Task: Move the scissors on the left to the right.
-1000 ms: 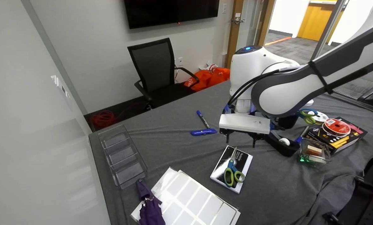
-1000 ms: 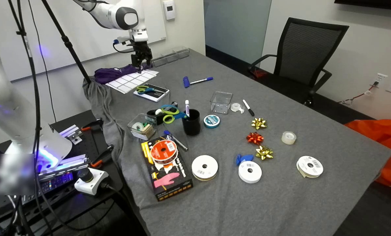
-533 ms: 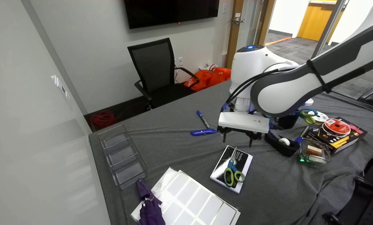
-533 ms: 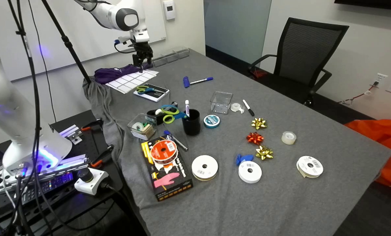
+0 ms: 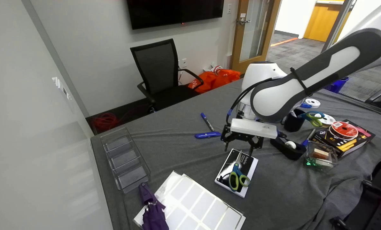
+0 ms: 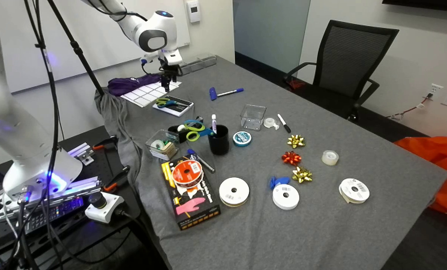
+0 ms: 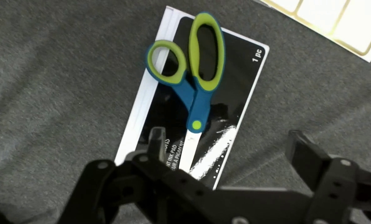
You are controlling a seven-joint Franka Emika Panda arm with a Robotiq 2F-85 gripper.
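Nearer the scissors (image 7: 201, 102) the gripper (image 7: 226, 133) was brought, jaws spread; the box (image 7: 235, 81) was made legible only by the wrist view.

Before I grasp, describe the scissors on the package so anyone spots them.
On the gray table, find white label sheets. Beside them lies a white-edged black package. The scissors lie flat on it; the lookalike pair pokes from the black cup.

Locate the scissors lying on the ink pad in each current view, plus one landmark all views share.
In an exterior view: scissors right of centre, lower half, pointing up.
In an exterior view: scissors left of centre, upper half, pointing right.
Wrist view: scissors near centre, pointing down.
Shared landmark: white gridded label sheets, top right in wrist view.
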